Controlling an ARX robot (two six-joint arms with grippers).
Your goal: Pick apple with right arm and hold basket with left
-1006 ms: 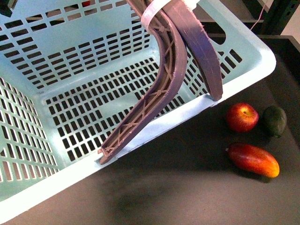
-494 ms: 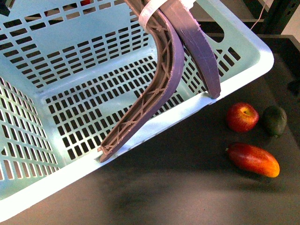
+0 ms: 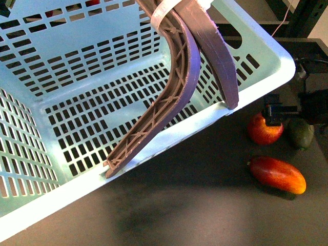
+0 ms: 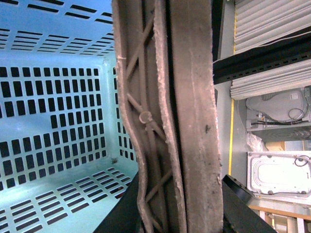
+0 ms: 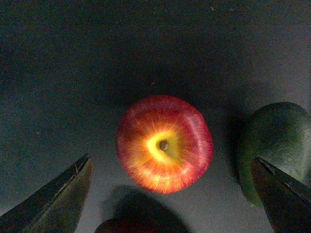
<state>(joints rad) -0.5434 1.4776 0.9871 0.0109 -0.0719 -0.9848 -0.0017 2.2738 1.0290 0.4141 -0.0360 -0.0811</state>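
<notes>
A: Apple, position?

B: The apple (image 3: 264, 134) is on the table (image 3: 205, 205), right of the basket (image 3: 279, 66) and apart from its rim. The avocado (image 3: 301, 132) sits just beside it on the right, with the mango (image 3: 277, 174) nearer us. The right tool (image 5: 172, 158) hangs over the apple, fingers spread wide, gripping nothing.

A: Risk?

B: One finger lines up close to the avocado. Coming down, it could land on it or shove it into the apple. A round apple would likely roll off centre, so the close slips or misses.

A: Left side?

B: The left tool (image 3: 174, 134) straddles the basket's handle, fingers drawn close, apparently pinching it. It's thin slotted plastic held by its handle, so I judge it could flex or slide out.
</notes>
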